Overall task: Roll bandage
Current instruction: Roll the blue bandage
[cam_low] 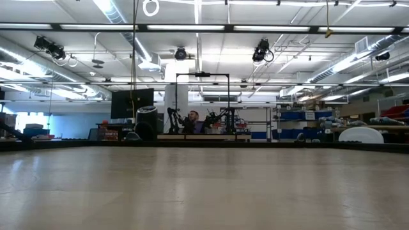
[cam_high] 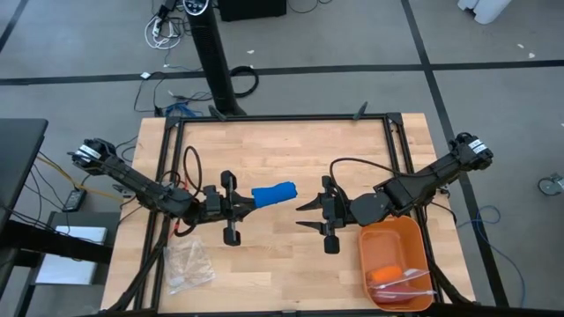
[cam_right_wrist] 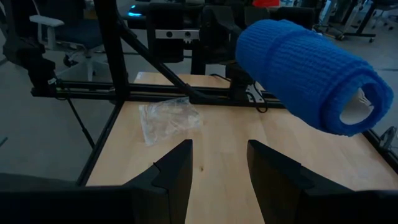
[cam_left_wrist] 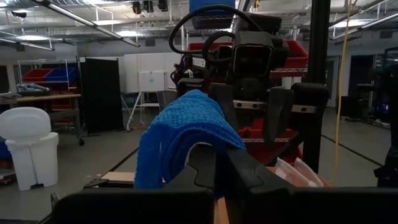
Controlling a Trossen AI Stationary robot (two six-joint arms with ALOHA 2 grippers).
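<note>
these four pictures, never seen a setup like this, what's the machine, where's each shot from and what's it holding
It is a robot with two dark arms at a wooden table. One picture looks straight down, one sits at table height, and two come from cameras on the wrists. The left hand is shut on one end of the rolled blue bandage, holding it above the table. The right hand is open and empty, facing the roll's free end. On the table lie a clear plastic bag and an orange tray.

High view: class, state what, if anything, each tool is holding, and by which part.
The left tool holds the rolled blue bandage by one end, shut on it. The right tool is open and holds nothing.
</note>
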